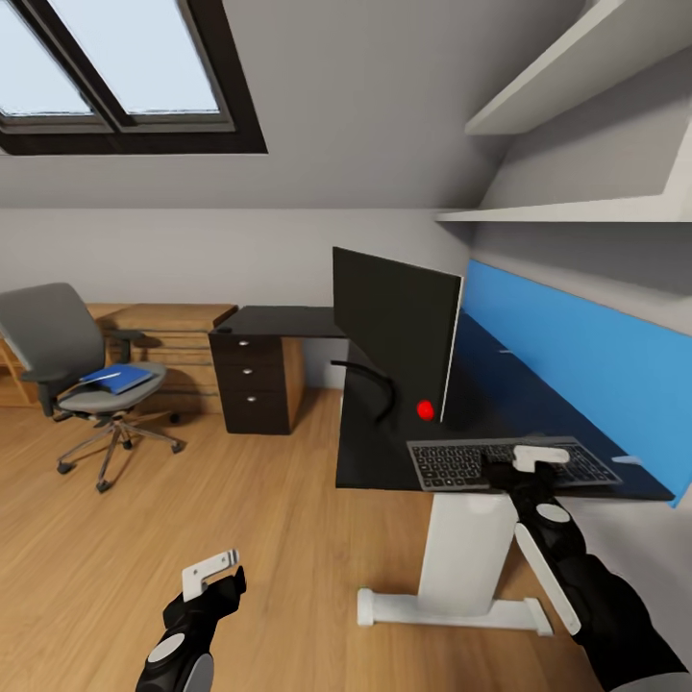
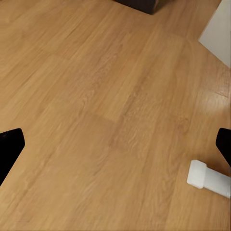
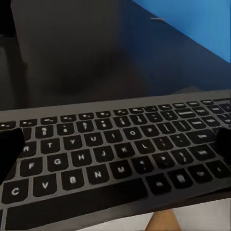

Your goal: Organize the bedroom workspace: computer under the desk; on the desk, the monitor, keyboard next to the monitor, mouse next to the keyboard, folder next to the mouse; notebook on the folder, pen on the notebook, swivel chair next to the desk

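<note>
The wide black monitor (image 1: 394, 327) stands on the black desk (image 1: 370, 452), turned at an angle to me. In front of it the keyboard (image 1: 461, 463) lies along the desk's front edge. My right gripper (image 1: 527, 463) hovers open just over the keyboard's front rim; the right wrist view has the keyboard (image 3: 115, 149) close up, with a dark fingertip (image 3: 9, 154) at each side. At far left stands the grey swivel chair (image 1: 58, 336), apart from the desk, with the blue folder (image 1: 120, 378) on its seat. High above the floor, my left gripper (image 1: 213, 577) is open and empty.
A red dot (image 1: 425, 410) glows by the monitor's foot. The drawer unit (image 1: 252, 380) carries the desk's far wing, and the white leg (image 1: 466, 557) with its foot (image 2: 207, 178) the near one. A blue wall panel (image 1: 577, 356) and shelves (image 1: 577, 67) flank the right. Wooden floor (image 2: 115, 125) lies between chair and desk.
</note>
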{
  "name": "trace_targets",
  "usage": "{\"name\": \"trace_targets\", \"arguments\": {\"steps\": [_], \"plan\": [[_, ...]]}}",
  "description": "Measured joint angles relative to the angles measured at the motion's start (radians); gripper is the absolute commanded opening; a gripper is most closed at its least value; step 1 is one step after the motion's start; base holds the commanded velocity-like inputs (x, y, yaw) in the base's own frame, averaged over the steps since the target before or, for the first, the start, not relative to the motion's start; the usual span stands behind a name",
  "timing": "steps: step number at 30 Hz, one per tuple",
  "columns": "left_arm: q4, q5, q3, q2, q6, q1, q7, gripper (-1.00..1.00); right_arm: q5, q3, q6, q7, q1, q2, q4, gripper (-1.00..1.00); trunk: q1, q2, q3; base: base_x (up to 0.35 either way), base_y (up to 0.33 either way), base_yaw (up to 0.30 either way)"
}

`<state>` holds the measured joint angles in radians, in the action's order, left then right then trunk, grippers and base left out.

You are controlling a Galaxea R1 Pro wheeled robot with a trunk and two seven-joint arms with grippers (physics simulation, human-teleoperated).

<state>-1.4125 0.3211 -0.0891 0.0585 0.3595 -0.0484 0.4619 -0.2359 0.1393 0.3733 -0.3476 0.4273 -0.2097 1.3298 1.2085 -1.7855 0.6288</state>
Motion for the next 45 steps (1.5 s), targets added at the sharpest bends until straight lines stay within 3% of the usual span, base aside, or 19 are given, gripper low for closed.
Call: {"name": "trace_targets", "arguments": {"steps": [4, 18, 24, 25, 27, 29, 31, 35, 36, 42, 45], "plan": [[0.0, 0.0, 0.0, 0.0, 0.0, 0.0, 0.0, 1.0, 0.002, 0.0, -0.04, 0.0, -0.025, -0.003, 0.015, 1.0, 0.0, 0.0, 0.0, 0.285, -0.155, 0.0], [0.001, 0.0, 0.0, 0.0, 0.0, 0.0, -0.002, 1.0, 0.013, -0.008, -0.042, 0.0, -0.031, -0.003, 0.014, 1.0, 0.001, 0.0, 0.0, 0.128, -0.137, 0.0], [0.001, 0.0, 0.0, 0.0, 0.0, 0.0, -0.002, 1.0, 0.013, -0.095, 0.0, 0.005, -0.027, -0.003, 0.01, 1.0, 0.001, 0.0, 0.0, 0.003, -0.005, 0.0], [0.001, 0.0, 0.0, 0.0, 0.0, 0.0, -0.002, 1.0, 0.013, -0.124, 0.06, 0.012, -0.01, -0.004, -0.004, 1.0, 0.001, 0.0, 0.0, 0.001, -0.001, 0.0], [0.001, 0.0, 0.0, -0.001, 0.0, 0.0, -0.001, 1.0, 0.014, -0.133, 0.09, 0.02, 0.013, -0.004, -0.02, 1.0, 0.001, 0.0, 0.0, 0.0, 0.0, 0.0], [-0.001, 0.0, 0.0, -0.002, 0.0, 0.0, -0.001, 1.0, 0.016, -0.14, 0.117, 0.038, 0.068, -0.005, -0.061, 1.0, 0.001, 0.0, 0.0, 0.0, 0.0, 0.0], [-0.006, 0.0, 0.001, -0.003, 0.0, 0.0, -0.001, 1.0, 0.018, -0.144, 0.138, 0.088, 0.182, -0.022, -0.188, 1.0, 0.001, 0.0, 0.0, 0.0, 0.0, 0.0], [-0.009, 0.0, 0.002, -0.003, 0.0, 0.0, 0.0, 1.0, 0.019, -0.145, 0.136, 0.135, 0.294, -0.043, -0.358, 1.0, 0.001, 0.0, 0.0, 0.0, 0.0, 0.0], [-0.01, 0.0, 0.002, -0.004, 0.0, 0.0, 0.001, 1.0, 0.026, -0.145, 0.126, 0.154, 0.353, -0.051, -0.455, 1.0, 0.001, 0.0, 0.0, 0.0, 0.0, 0.0], [-0.012, 0.0, 0.003, -0.004, -0.001, 0.0, 0.001, 1.0, 0.085, -0.144, 0.026, 0.234, 0.559, -0.075, -0.777, 1.0, 0.001, 0.0, 0.0, 0.0, 0.0, 0.0], [-0.015, 0.0, 0.003, -0.004, -0.001, 0.0, 0.002, 1.0, 0.113, -0.144, -0.002, 0.267, 0.609, -0.08, -0.869, 1.0, 0.001, 0.0, 0.0, 0.0, 0.0, 0.0]]}}
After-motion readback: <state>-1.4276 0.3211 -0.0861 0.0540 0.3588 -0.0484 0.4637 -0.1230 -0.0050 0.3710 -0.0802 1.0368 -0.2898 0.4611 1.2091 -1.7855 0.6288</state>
